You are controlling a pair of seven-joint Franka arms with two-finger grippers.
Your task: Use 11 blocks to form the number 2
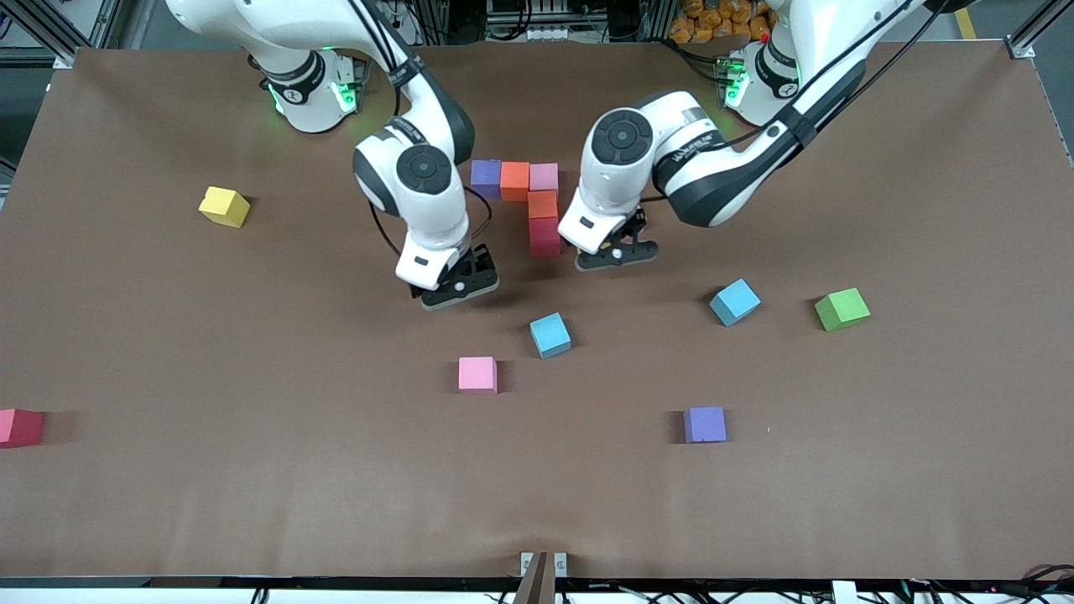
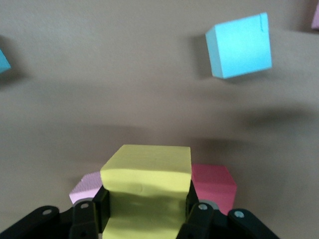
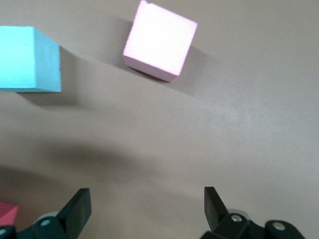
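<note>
My left gripper is shut on a yellow-green block, raised over the table. The block hangs between a red block and a pink block. The red block ends a column under an orange and a pink block. An orange and a purple block run beside that pink one. My right gripper hangs open over bare table. Its wrist view shows a loose pink block and a light blue block.
Loose on the table lie a yellow block, two light blue blocks, a pink block, a purple block, a green cube, and a red block at the edge by the right arm's end.
</note>
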